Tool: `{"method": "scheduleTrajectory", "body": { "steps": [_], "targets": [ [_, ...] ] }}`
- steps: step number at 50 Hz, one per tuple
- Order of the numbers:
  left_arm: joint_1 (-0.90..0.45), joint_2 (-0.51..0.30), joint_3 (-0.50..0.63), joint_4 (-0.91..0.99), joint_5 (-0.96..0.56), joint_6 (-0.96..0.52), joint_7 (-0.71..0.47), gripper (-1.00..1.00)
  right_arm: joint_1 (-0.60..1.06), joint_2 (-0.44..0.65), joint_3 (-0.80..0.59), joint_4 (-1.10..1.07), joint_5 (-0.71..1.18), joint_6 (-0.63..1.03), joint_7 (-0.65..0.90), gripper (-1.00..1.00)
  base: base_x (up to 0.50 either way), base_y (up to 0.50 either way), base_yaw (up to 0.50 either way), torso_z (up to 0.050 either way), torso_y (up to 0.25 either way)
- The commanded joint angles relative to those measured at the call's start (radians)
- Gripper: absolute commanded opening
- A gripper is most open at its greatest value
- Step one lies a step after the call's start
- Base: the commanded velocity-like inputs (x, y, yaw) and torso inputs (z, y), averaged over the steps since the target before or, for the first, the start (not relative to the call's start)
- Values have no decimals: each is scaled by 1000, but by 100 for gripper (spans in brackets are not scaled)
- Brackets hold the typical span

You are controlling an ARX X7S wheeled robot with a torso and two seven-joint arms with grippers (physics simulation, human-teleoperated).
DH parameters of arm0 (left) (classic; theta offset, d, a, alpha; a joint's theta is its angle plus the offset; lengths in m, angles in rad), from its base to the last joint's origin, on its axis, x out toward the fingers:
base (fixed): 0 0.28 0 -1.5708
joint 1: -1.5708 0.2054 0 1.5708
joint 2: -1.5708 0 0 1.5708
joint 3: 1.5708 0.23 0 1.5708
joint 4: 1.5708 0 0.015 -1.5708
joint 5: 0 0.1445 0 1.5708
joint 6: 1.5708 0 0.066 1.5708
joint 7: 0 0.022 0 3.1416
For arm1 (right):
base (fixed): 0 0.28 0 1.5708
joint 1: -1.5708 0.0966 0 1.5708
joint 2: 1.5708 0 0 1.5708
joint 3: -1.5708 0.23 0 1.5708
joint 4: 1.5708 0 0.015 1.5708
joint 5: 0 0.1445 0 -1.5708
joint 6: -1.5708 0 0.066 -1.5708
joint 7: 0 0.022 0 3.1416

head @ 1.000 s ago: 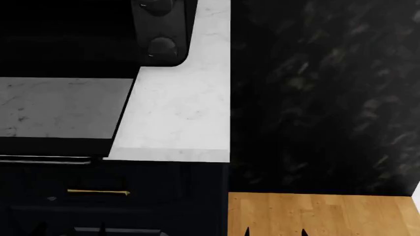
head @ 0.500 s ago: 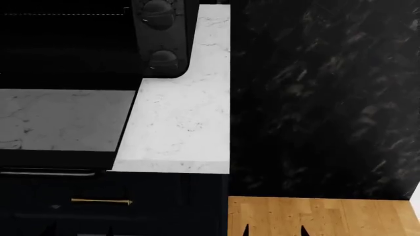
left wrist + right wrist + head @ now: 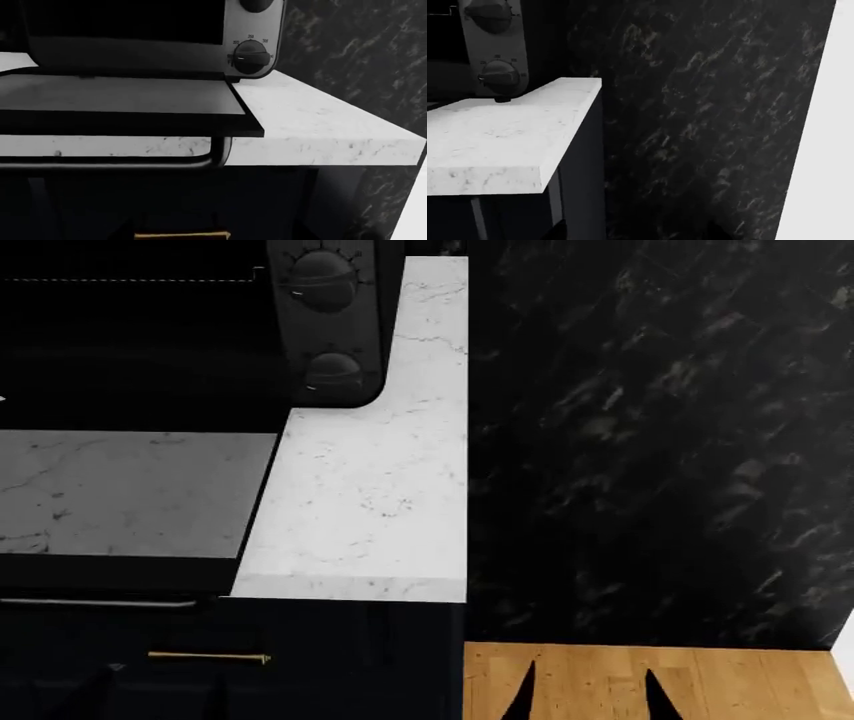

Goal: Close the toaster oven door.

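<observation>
The toaster oven (image 3: pixel 147 330) stands on the white marble counter (image 3: pixel 374 500), with its silver knob panel (image 3: pixel 327 320) on its right side. The toaster oven door (image 3: pixel 127 495) lies open and flat, and its grey bar handle (image 3: pixel 94 602) hangs over the counter's front edge. In the left wrist view the door (image 3: pixel 120 100) and its handle (image 3: pixel 133 162) are close ahead, at about the camera's height. My left gripper (image 3: pixel 167 695) shows only as faint dark tips, set apart, below the handle. My right gripper (image 3: pixel 590 695) is open and empty, over the wood floor to the right of the counter.
A dark marbled wall panel (image 3: pixel 654 440) stands right of the counter end. Below the counter is a dark cabinet with a gold drawer pull (image 3: pixel 207 656). Wood floor (image 3: pixel 721 680) shows at the bottom right.
The oven and counter sit lower in the head view than before. My right fingertips have risen further into that view.
</observation>
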Motion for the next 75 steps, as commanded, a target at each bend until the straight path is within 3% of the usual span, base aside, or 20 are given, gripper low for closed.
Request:
{"method": "scheduleTrajectory", "body": {
  "steps": [1,9,22,24,26,28,31,42,48,75],
  "targets": [
    [-41,-68,-12,79,-55,-114,26,100,45,76,54,-247,-1,163,44,100,0,0,0,0,0],
    [-131,-144,-19,207,-63,-299,13,100,124,176,90,-471,-18,329,32,100,0,0,0,0,0],
    [-295,-223,-95,325,-191,-578,20,100,451,301,206,-865,88,804,-24,100,0,0,0,0,0],
    [-307,-237,-85,316,-188,-591,28,100,549,334,238,-948,124,932,-38,100,0,0,0,0,0],
    [-318,-244,-92,319,-203,-611,35,100,625,435,270,-956,322,968,79,100,0,0,0,0,0],
    [-331,-250,-100,328,-215,-624,39,100,686,593,284,-955,616,970,300,100,0,0,0,0,0],
    [-375,-265,-108,332,-229,-656,43,100,762,711,307,-954,844,981,460,100,0,0,0,0,0],
    [-468,-284,-104,306,-242,-718,45,100,916,805,351,-938,1086,1028,580,100,0,0,0,0,0],
    [-464,-291,-119,333,-269,-729,57,100,921,830,317,-948,1112,1006,605,100,0,0,0,0,0],
    [-439,-296,-99,358,-274,-728,54,100,887,881,236,-932,1077,928,617,100,0,498,0,0,0]
  ]
}}
